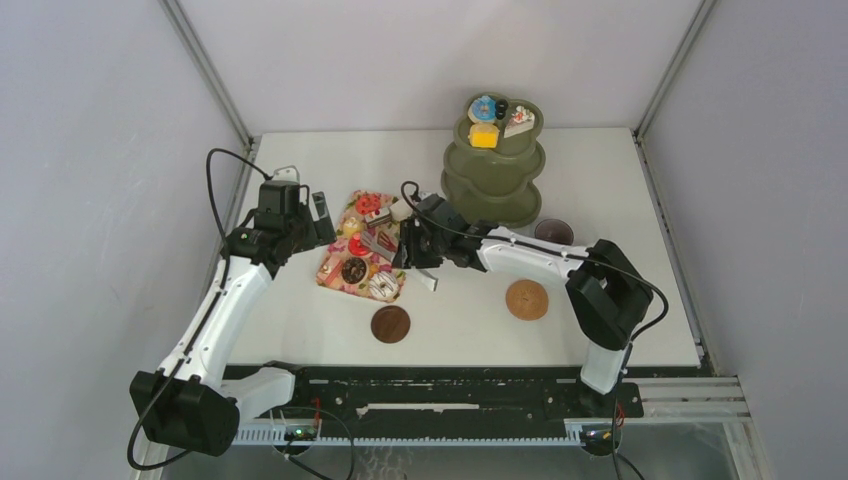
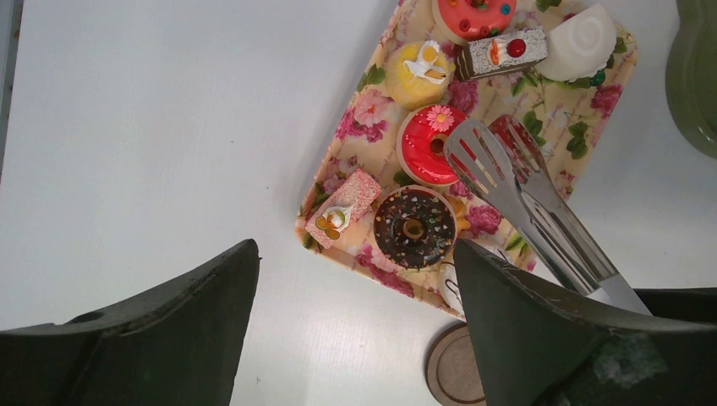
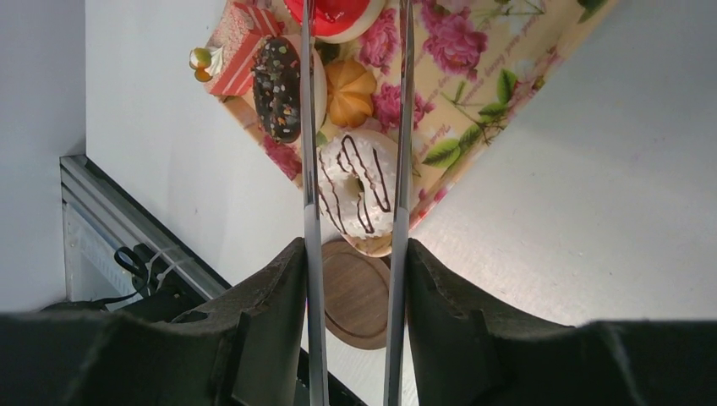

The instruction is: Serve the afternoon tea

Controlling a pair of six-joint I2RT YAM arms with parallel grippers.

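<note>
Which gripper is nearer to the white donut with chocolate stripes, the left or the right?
Right. The right gripper, holding the tongs, sits just beside the white donut. The left gripper hangs open off the tray's left side, farther away.

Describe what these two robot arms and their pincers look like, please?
Both the left arm and the right arm have smooth white tube segments joined by chunky black joints, and both sit on black bases. A thin black cable loops loosely off each one. The left gripper and the right gripper each end in two thick, matte black, wedge-shaped fingers. No logos are legible.
</note>
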